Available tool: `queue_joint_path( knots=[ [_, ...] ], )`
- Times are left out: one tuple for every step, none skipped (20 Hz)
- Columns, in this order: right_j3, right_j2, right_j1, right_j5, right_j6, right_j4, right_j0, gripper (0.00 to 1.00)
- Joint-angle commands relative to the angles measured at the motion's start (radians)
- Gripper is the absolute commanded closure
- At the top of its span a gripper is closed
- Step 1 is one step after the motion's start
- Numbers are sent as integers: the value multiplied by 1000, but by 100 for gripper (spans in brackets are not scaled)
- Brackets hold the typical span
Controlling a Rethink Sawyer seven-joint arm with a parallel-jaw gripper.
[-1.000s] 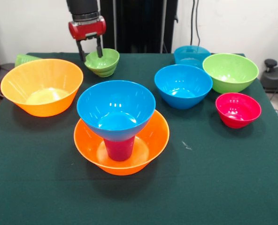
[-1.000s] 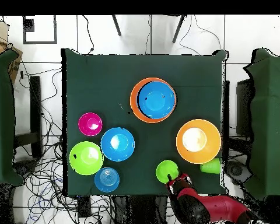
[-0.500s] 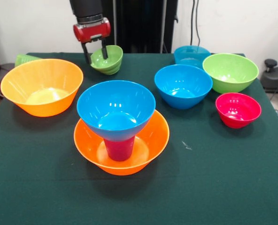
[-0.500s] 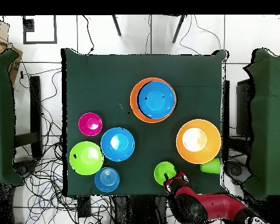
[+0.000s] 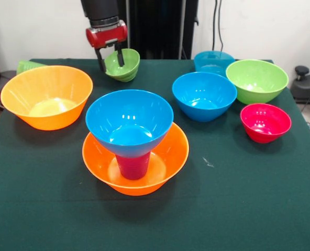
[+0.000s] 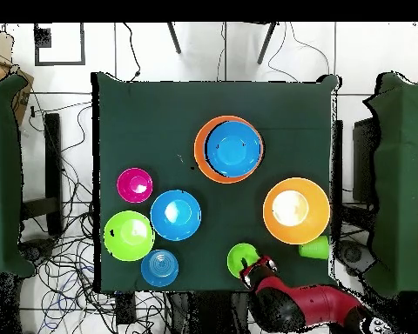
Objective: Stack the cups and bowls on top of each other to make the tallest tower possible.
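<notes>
My gripper is open at the rim of a small lime green bowl, which is tilted near the table's far edge; from above, gripper and bowl. The tower stands in the middle: an orange bowl, an upright purple-magenta cup inside it, and a blue bowl on the cup. A second orange bowl sits to the left, with a light green cup lying behind it.
On the right stand a blue bowl, a teal-blue bowl, a large lime green bowl and a small red-pink bowl. The dark green table fills the view.
The gripper has moved the small lime green bowl slightly to the right in the front view. Nothing else moved.
</notes>
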Motion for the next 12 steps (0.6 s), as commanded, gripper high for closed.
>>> queue_joint_path(
  knots=[
    [-69,-35,-13,-5,147,11,114,0],
    [-65,-45,-27,-10,150,13,123,0],
    [-61,-52,-40,-12,151,15,130,0],
    [-60,-58,-48,-16,152,17,135,0],
    [-61,-68,-51,-21,154,17,145,0],
    [-61,-82,-53,-31,156,16,156,0],
    [-66,-99,-55,-47,159,16,170,0],
    [-72,-124,-58,-66,162,17,192,0],
    [-79,-150,-61,-84,164,19,214,0],
    [-83,-170,-63,-95,165,21,232,0],
    [-85,-193,-67,-111,166,27,254,0],
    [-86,-213,-72,-121,166,32,272,0]
  ],
)
